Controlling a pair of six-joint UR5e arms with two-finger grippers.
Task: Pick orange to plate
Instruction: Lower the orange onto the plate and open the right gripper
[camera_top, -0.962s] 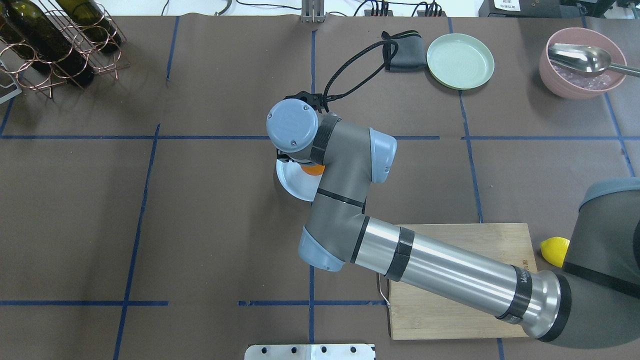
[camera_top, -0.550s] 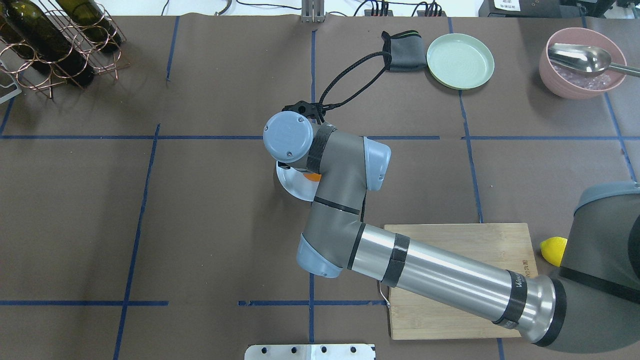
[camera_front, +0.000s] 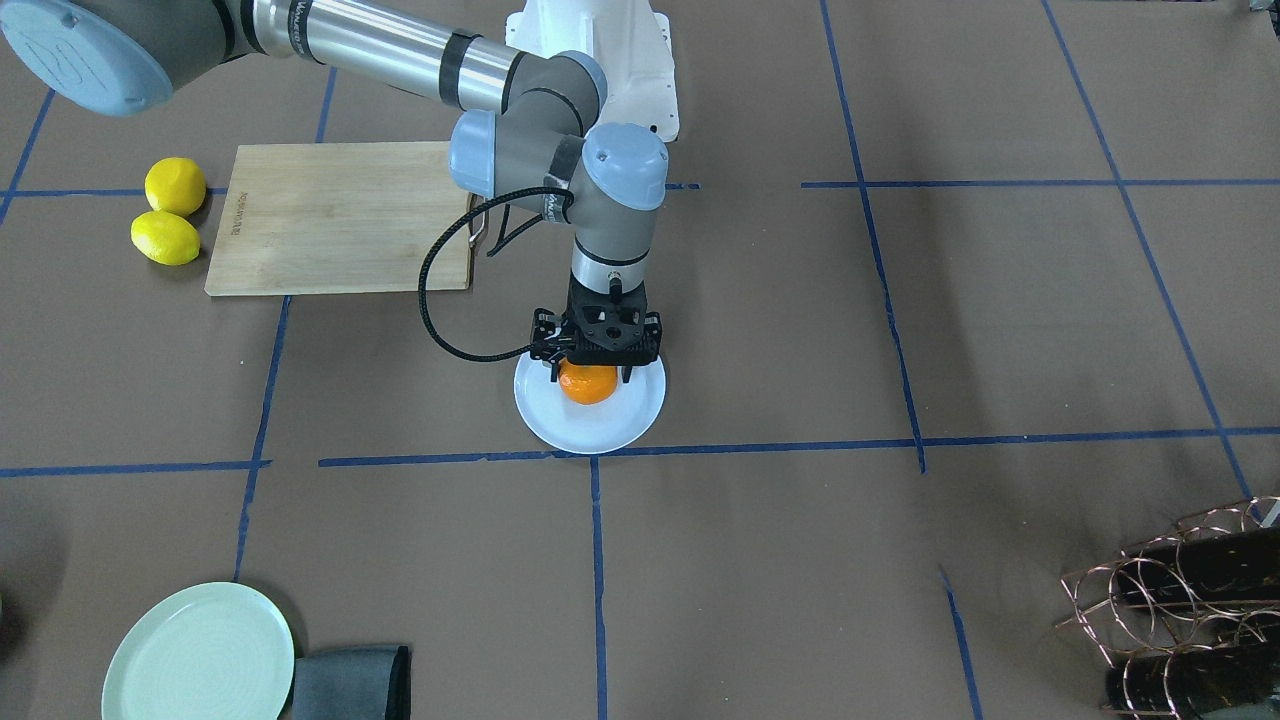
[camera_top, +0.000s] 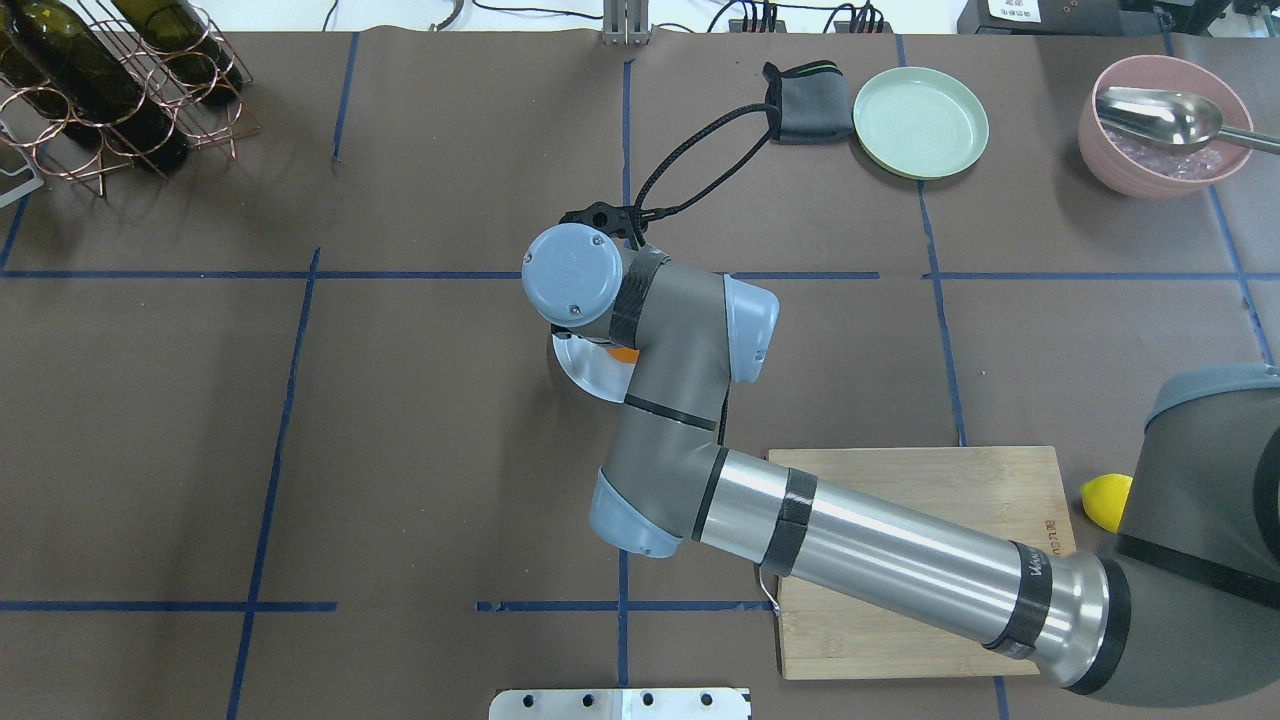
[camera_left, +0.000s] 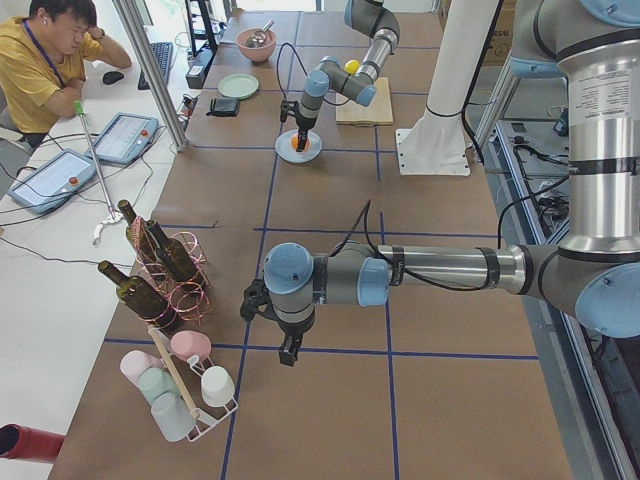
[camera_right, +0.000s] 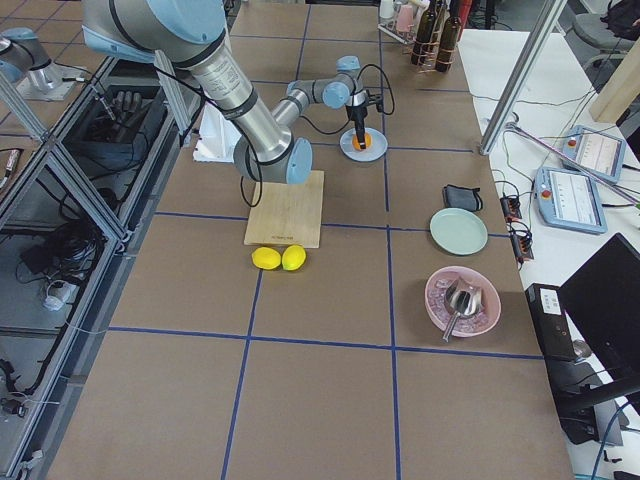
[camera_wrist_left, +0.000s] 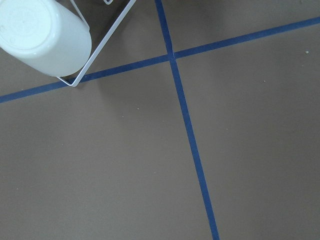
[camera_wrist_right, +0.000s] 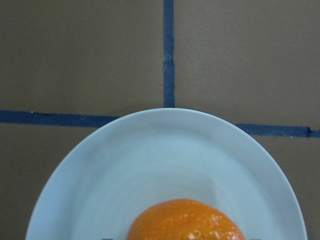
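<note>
Left pincer hangs well above worktop, grip state can't tell. Farther out, right pincer straddles orange on plate, robot-side half; jaws opening. Cutting board stamp too small to read.

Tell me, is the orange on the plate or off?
On it. The orange sits on the plate, inside its rim, in the front and right wrist views, under the right gripper.

Orange on plate, mid-worktop; right end effector directly over orange. Cutting board nearer robot, to its right; two lemons just beside board's outer edge.
</note>
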